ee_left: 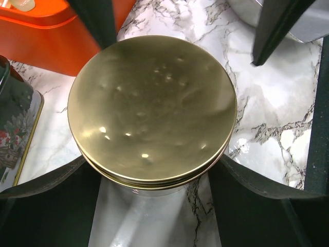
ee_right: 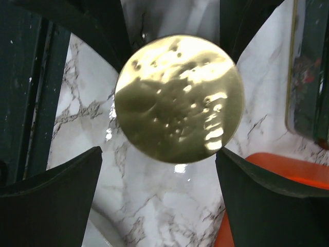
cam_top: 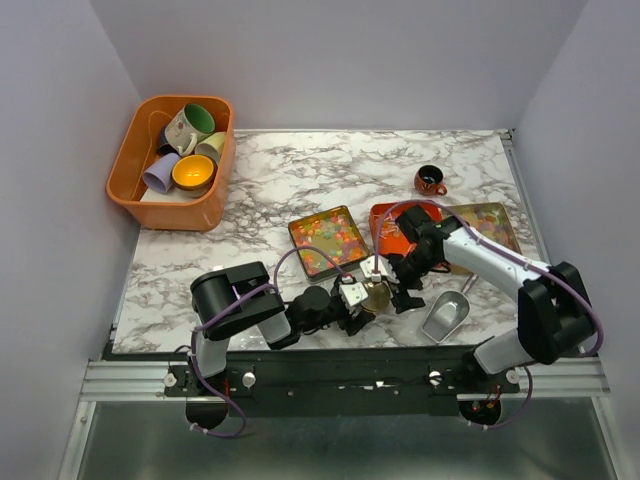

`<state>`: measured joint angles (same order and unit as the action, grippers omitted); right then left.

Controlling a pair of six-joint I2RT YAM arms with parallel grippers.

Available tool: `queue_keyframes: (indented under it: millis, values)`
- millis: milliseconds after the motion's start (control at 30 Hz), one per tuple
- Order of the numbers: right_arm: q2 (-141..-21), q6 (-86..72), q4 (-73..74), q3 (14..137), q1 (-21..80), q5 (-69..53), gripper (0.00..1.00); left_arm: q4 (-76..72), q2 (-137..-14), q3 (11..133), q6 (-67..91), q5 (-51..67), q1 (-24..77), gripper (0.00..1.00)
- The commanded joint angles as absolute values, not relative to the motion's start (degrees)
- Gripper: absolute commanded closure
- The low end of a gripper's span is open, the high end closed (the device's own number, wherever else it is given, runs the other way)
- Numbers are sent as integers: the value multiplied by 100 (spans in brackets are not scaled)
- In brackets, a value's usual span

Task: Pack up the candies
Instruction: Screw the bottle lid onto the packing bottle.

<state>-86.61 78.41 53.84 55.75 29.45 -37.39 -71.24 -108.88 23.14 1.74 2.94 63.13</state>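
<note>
Candies (cam_top: 328, 238), tiny orange, yellow, pink and green bits, fill a tin (cam_top: 296, 250); our left gripper (ee_left: 154, 164) clamps the gold-lidded jar (ee_left: 151, 108), while our right gripper (ee_right: 159, 152) straddles it, grip unclear.

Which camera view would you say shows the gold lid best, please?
The left wrist view: the gold lid fills the frame, rim and dents sharp. The right wrist view shows it smaller, under glare; the top external view shows only a small glint.

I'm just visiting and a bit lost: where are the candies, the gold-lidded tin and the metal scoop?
candies (cam_top: 328, 238): top view, middle of the pile.
gold-lidded tin (ee_left: 151, 108): left wrist view, centre of its lid.
metal scoop (cam_top: 446, 316): top view, its bowl.
</note>
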Motion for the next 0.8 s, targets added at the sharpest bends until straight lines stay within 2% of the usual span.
queue_keyframes:
  millis: [0,133,233,467,767]
  values:
    - [-8087,7427,5783,5090,2971,-3472,4,-6363,-11101,2268,185,44,6293,100]
    - [-7621,6998,5740,4781,2848,-3322,5,-6381,-11101,2268,149,158,6293,100]
    - [-7620,6751,5687,5105,2567,-3638,5,-6311,-11127,2294,35,132,6302,100]
    - [-8401,6618,5388,6090,2566,-4613,4,-6302,-11109,2285,53,229,6302,100]
    - [-9378,7426,5933,6610,3023,-4870,3,-6223,-11118,2320,53,141,6302,100]
